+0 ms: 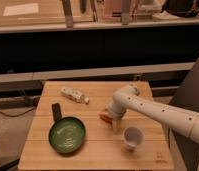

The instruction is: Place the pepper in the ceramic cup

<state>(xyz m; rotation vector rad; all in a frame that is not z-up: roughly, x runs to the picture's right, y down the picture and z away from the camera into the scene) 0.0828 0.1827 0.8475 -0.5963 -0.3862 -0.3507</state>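
The orange-red pepper [105,118] lies on the wooden table [95,150], only its left end showing beside the gripper. The gripper [113,121] is at the end of the white arm [158,112], down at the table right over the pepper. The white ceramic cup [133,137] with a pale inside stands on the table just right of and nearer than the gripper, apart from it.
A green pan [67,135] with a black handle sits front left. A clear plastic bottle [75,95] lies at the back left. The arm reaches in from the right. Shelving and a dark wall stand behind the table.
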